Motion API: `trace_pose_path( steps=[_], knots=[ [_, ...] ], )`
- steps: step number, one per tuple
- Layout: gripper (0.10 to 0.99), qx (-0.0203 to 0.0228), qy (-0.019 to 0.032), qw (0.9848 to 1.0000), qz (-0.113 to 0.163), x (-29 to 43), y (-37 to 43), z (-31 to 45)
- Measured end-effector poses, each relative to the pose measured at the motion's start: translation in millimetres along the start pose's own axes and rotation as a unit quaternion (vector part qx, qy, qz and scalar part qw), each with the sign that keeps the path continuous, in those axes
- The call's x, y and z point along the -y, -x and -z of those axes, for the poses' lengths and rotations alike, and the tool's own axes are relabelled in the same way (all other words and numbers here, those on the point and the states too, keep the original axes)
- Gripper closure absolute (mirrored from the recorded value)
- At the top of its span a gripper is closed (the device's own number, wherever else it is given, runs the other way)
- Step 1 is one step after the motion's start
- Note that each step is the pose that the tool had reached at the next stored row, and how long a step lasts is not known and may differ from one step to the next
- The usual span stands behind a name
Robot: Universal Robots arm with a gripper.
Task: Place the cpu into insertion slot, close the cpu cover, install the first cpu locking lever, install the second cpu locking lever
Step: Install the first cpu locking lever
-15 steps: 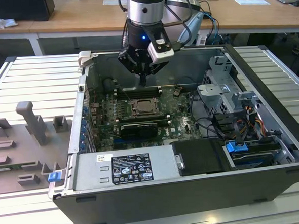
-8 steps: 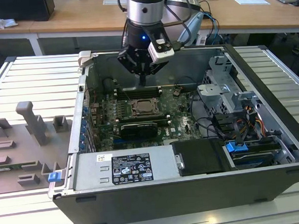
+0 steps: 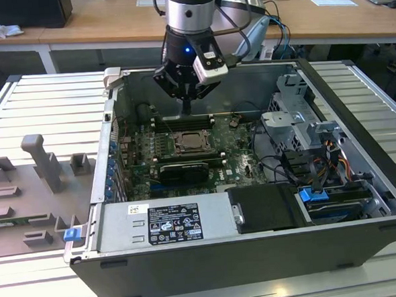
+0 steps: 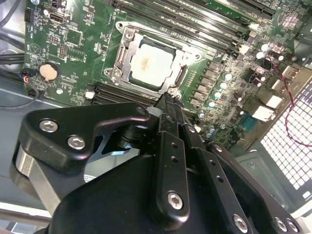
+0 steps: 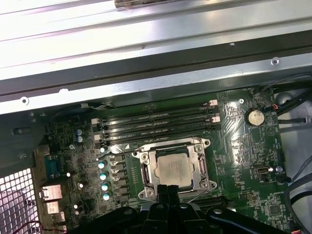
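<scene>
Slatted metal table (image 3: pixel 40 97); wooden desks (image 3: pixel 109 22) behind. One open case (image 3: pixel 258 252). One cpu (image 5: pixel 171 168), framed by cover (image 5: pixel 146 170). One gripper (image 3: pixel 187 109), fingers pressed together, empty.

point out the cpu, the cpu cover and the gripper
cpu (image 5: pixel 171 169), first wrist view, middle of its metal top
cpu cover (image 5: pixel 145 169), first wrist view, a side bar of the frame
gripper (image 3: pixel 187 109), exterior view, between its fingertips

The cpu (image 4: pixel 152 62), a small flat square with a pale silver-grey top and a faint brownish smudge, sits level in the insertion slot (image 3: pixel 177 145) on the green motherboard (image 5: pixel 243 146). The cpu cover (image 4: pixel 124 51), a silvery windowed frame, lies flat around it.
</scene>
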State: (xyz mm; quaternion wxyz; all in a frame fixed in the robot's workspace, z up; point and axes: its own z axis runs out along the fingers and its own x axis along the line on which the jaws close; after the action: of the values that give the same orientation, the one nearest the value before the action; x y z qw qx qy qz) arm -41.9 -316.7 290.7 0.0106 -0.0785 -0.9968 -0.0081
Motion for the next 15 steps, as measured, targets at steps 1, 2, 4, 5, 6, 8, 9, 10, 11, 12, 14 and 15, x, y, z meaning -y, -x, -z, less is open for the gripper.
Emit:
trace_pose_path(
  steps=[1, 2, 4, 5, 6, 8, 9, 10, 11, 12, 14, 15],
  knots=[
    [0.98, 0.0, 0.0, 1.0, 0.0, 0.1, -0.6, 0.0],
    [0.98, 0.0, 0.0, 1.0, 0.0, 0.2, -1.1, 0.0],
    [0.98, 0.0, 0.0, 1.0, 0.0, 0.2, -1.6, -0.1],
    [0.98, 0.0, 0.0, 1.0, 0.0, 0.3, -1.9, -0.1],
    [0.98, 0.0, 0.0, 1.0, 0.0, 0.4, -2.3, -0.2],
    [0.98, 0.0, 0.0, 1.0, 0.001, 0.5, -2.9, -0.2],
    [0.98, 0.0, 0.0, 1.0, 0.001, 0.5, -3.0, -0.2],
    [0.98, 0.0, 0.0, 1.0, 0.001, 0.5, -3.1, -0.2],
    [0.98, 0.0, 0.0, 1.0, 0.001, 0.6, -3.8, -0.2],
    [0.98, 0.0, 0.0, 1.0, 0.002, 0.9, -5.8, -0.3],
    [0.98, 0.0001, 0.0, 1.0, 0.004, 1.6, -9.9, -0.7],
    [0.98, 0.0007, 0.0001, 1.0, 0.004, 1.9, -12.1, -1.1]
  ],
)
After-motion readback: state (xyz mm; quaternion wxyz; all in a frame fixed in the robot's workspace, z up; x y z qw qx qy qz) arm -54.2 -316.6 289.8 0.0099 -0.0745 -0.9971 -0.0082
